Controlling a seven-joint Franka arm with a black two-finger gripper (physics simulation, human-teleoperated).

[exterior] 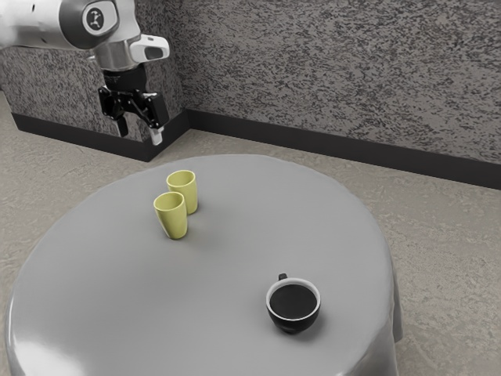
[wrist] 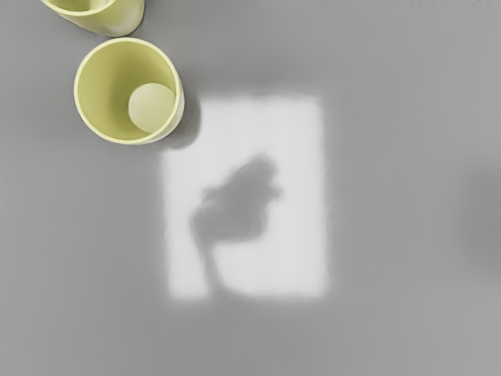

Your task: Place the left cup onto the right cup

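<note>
Exterior view shows a round grey desk with a smooth, slightly shiny top. It stands on a beige floor, before a speckled grey wall with a dark skirting.

Two cups of the same kind stand upright and just beside each other on the far part of the desk: the front yellow cup, a little toward the exterior view's left, and the back yellow cup. A black cup with a small handle stands well apart, near the desk's front edge. Its inside is dark.

The claw hangs high above the desk, behind the yellow cups, with its fingers spread and nothing between them.

Wrist view looks down into one yellow cup, which is empty. Beside it on the desk lies a bright patch holding a shadow.
</note>
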